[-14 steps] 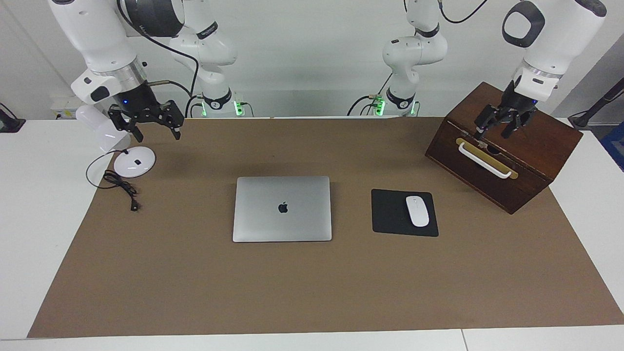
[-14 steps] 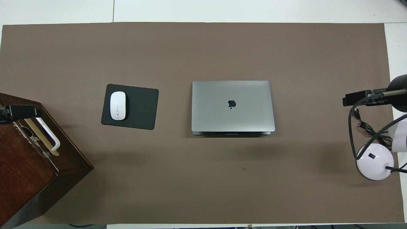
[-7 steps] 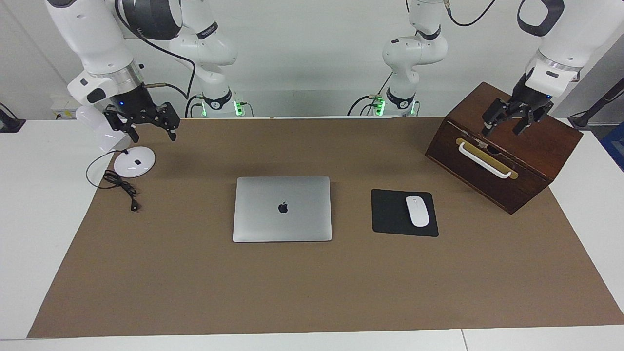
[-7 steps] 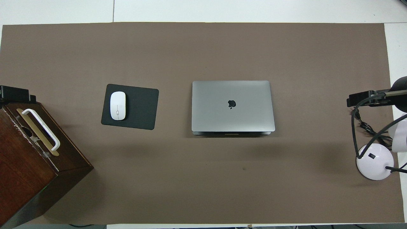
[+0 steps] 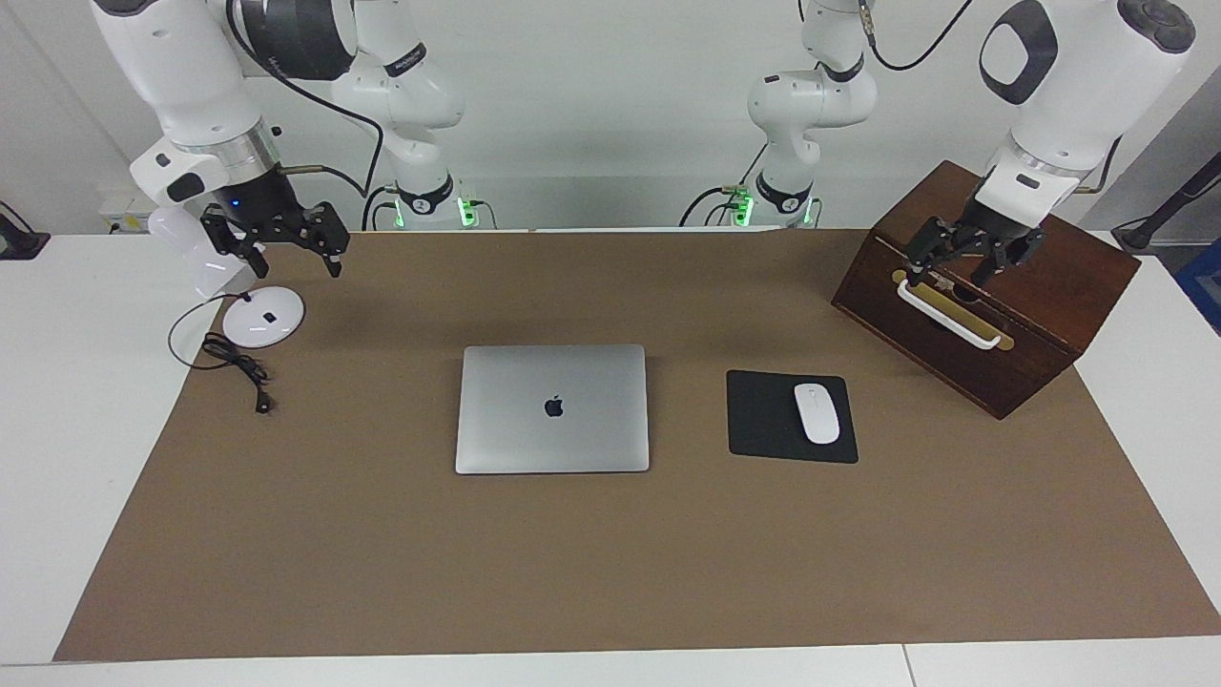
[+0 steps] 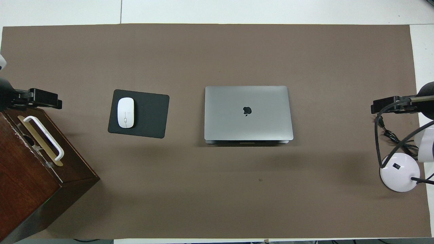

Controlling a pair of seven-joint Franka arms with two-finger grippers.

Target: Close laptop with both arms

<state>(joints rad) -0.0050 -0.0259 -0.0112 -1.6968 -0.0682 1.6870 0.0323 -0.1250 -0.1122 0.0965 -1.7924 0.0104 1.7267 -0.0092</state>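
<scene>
The silver-grey laptop (image 5: 551,408) lies flat in the middle of the brown mat with its lid down and the dark apple logo up; it also shows in the overhead view (image 6: 247,112). My left gripper (image 5: 951,270) hangs open and empty over the handle edge of the wooden box, and shows in the overhead view (image 6: 47,101) too. My right gripper (image 5: 289,260) hangs open and empty over the mat beside the white lamp, and shows in the overhead view (image 6: 383,105). Both are well apart from the laptop.
A dark wooden box (image 5: 1011,324) with a white handle (image 5: 949,313) stands at the left arm's end. A black mouse pad (image 5: 763,420) with a white mouse (image 5: 817,412) lies between box and laptop. A white lamp base (image 5: 263,316) and black cable (image 5: 234,363) sit at the right arm's end.
My left gripper rose over the box, then came down and toward the laptop's side, over the box's handle edge. My right gripper hardly moved. The laptop has not moved.
</scene>
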